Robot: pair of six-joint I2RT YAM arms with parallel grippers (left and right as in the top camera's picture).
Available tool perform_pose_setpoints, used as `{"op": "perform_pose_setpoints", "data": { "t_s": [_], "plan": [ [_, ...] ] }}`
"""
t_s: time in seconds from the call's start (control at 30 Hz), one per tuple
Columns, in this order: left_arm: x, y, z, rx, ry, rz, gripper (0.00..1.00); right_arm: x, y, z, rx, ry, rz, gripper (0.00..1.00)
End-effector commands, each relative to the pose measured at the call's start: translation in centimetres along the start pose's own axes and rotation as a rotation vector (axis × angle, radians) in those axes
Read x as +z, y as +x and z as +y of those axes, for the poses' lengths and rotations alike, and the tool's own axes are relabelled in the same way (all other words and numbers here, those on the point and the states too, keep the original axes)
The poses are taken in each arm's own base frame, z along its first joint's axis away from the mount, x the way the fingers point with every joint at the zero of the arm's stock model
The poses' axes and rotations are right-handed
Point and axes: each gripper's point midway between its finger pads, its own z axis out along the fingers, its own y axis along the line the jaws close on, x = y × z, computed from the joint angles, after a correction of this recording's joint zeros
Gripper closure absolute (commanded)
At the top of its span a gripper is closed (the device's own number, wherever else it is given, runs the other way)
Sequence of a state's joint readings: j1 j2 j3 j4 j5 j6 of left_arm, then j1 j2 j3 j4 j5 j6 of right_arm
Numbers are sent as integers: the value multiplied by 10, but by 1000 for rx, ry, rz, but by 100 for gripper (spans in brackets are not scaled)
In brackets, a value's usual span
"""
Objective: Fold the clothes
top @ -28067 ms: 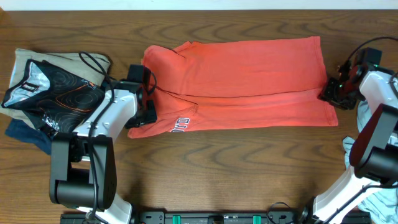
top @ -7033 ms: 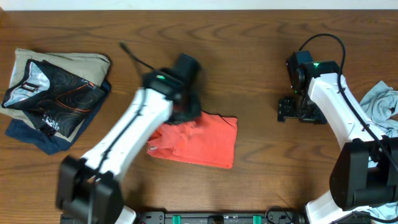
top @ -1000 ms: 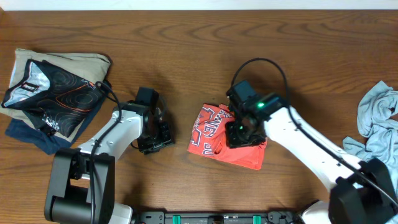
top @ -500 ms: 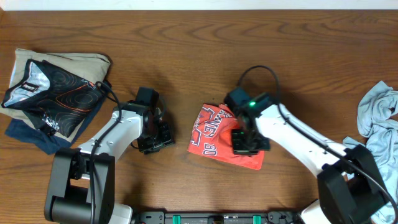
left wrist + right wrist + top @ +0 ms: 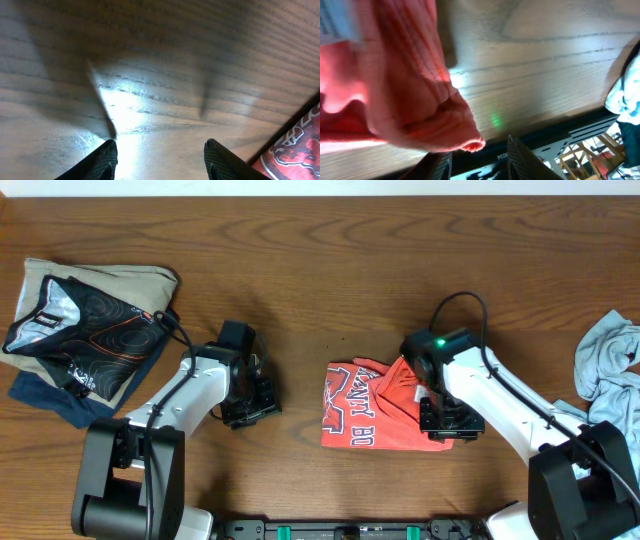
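The coral-red T-shirt (image 5: 372,418) lies folded small at the table's front middle, with its navy-and-white lettering facing up on its left half. My right gripper (image 5: 447,427) is at the shirt's right edge and is partly open by a thick fold of the red cloth (image 5: 420,100), which bulges near its fingers (image 5: 479,150). My left gripper (image 5: 252,408) is open and empty, low over bare wood (image 5: 160,145) to the left of the shirt; a corner of the shirt shows in the left wrist view (image 5: 297,152). The pale grey-blue shirt (image 5: 608,365) lies crumpled at the right edge.
A stack of folded clothes (image 5: 85,325), with a black patterned garment on top, sits at the back left. The table's front edge and a black rail (image 5: 550,145) lie just beyond my right gripper.
My right gripper has just moved right and toward the front edge, dragging the red shirt with it. The shirt now lies squarer. The left arm has not moved in the last second.
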State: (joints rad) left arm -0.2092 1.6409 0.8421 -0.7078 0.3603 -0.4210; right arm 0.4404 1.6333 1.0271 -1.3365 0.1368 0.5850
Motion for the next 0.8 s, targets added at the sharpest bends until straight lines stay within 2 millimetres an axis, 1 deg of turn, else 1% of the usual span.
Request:
{"op": "perform_pose_setpoints", "data": {
  "t_s": [0.0, 0.03, 0.07, 0.13, 0.2, 0.27, 0.33, 0.4, 0.47, 0.57, 0.67, 0.77],
  "plan": [
    [-2, 0, -2, 15, 4, 8, 43, -11, -12, -6, 31, -3, -65, 65],
    [-4, 0, -7, 31, 27, 10, 43, -17, -17, -6, 39, -17, -82, 65],
    [-7, -1, -13, 38, 56, 10, 43, -26, -23, -4, 48, -44, -112, 66],
    [-15, -4, -27, 52, 112, -1, 43, -46, -35, 5, 31, -119, -174, 67],
    [-25, -9, -41, 80, 171, -28, 43, -67, -48, 25, -70, -239, -251, 69],
    [-34, -14, -58, 134, 238, -59, 43, -85, -54, 52, -183, -383, -304, 70],
    [-40, -16, -73, 175, 288, -88, 43, -92, -53, 69, -240, -474, -310, 74],
    [-40, -15, -83, 216, 304, -105, 43, -89, -52, 76, -251, -503, -291, 76],
    [-37, -11, -93, 256, 309, -108, 43, -80, -50, 82, -261, -506, -257, 79],
    [-33, -4, -107, 321, 306, -117, 43, -66, -44, 93, -285, -512, -197, 79],
    [-26, -1, -111, 370, 241, -150, 43, -54, -42, 99, -298, -494, -161, 80],
    [-20, 6, -115, 403, 210, -152, 43, -48, -43, 105, -308, -486, -146, 80]
  ]
}}
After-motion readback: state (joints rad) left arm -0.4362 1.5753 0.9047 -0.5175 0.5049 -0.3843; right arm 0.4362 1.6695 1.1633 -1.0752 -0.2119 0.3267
